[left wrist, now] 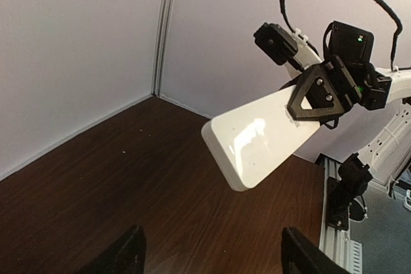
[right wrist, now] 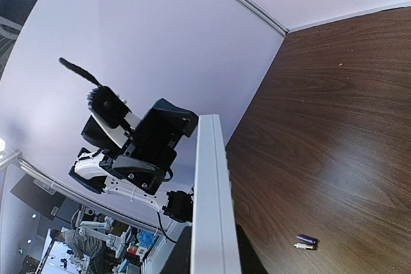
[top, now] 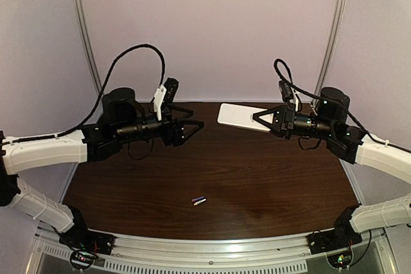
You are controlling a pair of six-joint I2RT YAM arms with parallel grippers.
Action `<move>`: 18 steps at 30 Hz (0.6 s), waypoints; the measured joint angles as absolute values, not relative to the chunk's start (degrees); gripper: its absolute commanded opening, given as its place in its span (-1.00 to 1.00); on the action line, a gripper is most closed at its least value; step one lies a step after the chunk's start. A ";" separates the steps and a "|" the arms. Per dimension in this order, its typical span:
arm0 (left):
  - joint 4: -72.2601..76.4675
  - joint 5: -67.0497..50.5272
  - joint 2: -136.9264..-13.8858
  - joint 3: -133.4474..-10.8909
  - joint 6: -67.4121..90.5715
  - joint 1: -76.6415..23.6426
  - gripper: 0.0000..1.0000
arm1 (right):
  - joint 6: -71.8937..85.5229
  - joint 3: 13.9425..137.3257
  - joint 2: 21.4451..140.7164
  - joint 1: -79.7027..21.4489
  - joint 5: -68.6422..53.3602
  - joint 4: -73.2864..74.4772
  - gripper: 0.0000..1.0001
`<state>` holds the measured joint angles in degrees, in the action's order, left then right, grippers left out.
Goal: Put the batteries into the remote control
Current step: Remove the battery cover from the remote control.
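Note:
My right gripper (top: 258, 119) is shut on one end of the remote control (top: 239, 116), a slim white handset held above the back of the table with its plain back showing. In the left wrist view the remote control (left wrist: 257, 142) points toward me from the right gripper (left wrist: 314, 94). Edge-on, the remote control (right wrist: 210, 190) rises between the right fingers (right wrist: 247, 258). My left gripper (top: 192, 126) is open and empty, facing the remote with a gap between them; its fingertips (left wrist: 122, 255) stand wide apart. The batteries (top: 200, 201), two small cylinders, one dark and one whitish, lie side by side near the table's front.
The dark wooden table (top: 257, 178) has a metal rail (top: 212, 251) along its near edge and pale walls behind it. The left arm (right wrist: 141, 152) faces the right wrist camera.

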<state>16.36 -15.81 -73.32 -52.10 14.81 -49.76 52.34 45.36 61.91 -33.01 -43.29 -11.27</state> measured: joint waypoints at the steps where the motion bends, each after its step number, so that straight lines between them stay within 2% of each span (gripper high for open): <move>1: 16.10 -17.52 -74.41 -52.27 17.26 -49.41 0.36 | 52.31 45.36 61.95 -33.01 -43.46 -11.73 -1.00; 6: 14.94 -21.67 -78.98 -55.66 23.97 -49.28 0.20 | 52.23 45.36 62.85 -33.50 -43.94 -12.93 -1.00; 18: 16.03 -26.39 -85.93 -60.25 32.80 -49.28 -0.01 | 50.70 45.36 65.63 -35.75 -44.18 -13.10 -1.00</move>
<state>16.03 -26.39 -85.93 -60.25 32.80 -49.28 50.70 45.36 65.63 -35.75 -44.18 -13.10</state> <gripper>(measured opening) 0.515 0.166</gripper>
